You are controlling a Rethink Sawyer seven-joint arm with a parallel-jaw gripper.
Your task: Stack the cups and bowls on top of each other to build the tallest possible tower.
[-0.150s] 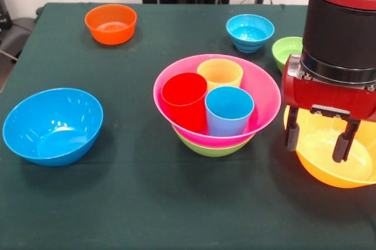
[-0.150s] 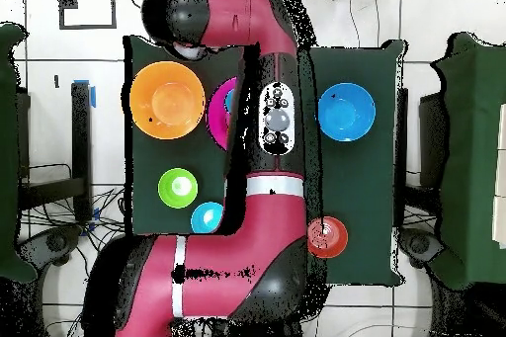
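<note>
At the table's middle stands the tower: a large pink bowl [image 1: 265,100] nested in a medium green bowl [image 1: 211,149]. Three cups stand upright inside the pink bowl: red [image 1: 184,102], translucent yellow [image 1: 220,73] and light blue [image 1: 228,112]. To its right lies a large yellow-orange bowl [image 1: 329,170], also seen from overhead [image 2: 167,99]. My gripper [image 1: 318,144] hangs open high above this bowl's near edge, fingers wide apart with nothing between them. In the overhead view the arm covers most of the pink bowl [image 2: 219,106] and hides the cups except part of the blue one.
A medium blue bowl [image 1: 53,125] sits at the left, seen from above as well [image 2: 346,112]. Farther back stand a small orange bowl [image 1: 110,23], a small blue bowl [image 1: 250,31] and a small green bowl [image 1: 286,50], partly behind the arm.
</note>
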